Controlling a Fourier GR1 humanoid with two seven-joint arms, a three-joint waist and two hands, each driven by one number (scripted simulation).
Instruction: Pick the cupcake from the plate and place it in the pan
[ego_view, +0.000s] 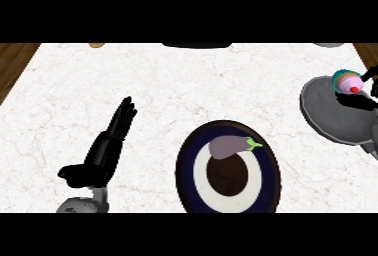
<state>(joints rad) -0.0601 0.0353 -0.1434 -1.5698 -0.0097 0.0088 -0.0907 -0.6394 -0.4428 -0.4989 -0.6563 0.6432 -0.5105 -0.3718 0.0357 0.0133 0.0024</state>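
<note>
Head view: we see the cupcake (348, 82) over the grey pan (325, 107) at the counter's right edge, off the plate (193, 165). The right hand (359, 101) has its black fingers curled round the cupcake, partly cut off by the frame edge. We can't tell whether the cupcake touches the pan's floor. The plate, dark rim with a white ring and dark centre, sits low centre and carries only an eggplant (230, 146) near its top. The left hand (111, 140) rests at lower left, fingers straight and pointing up, holding nothing. The counter (148, 80) is white marble.
</note>
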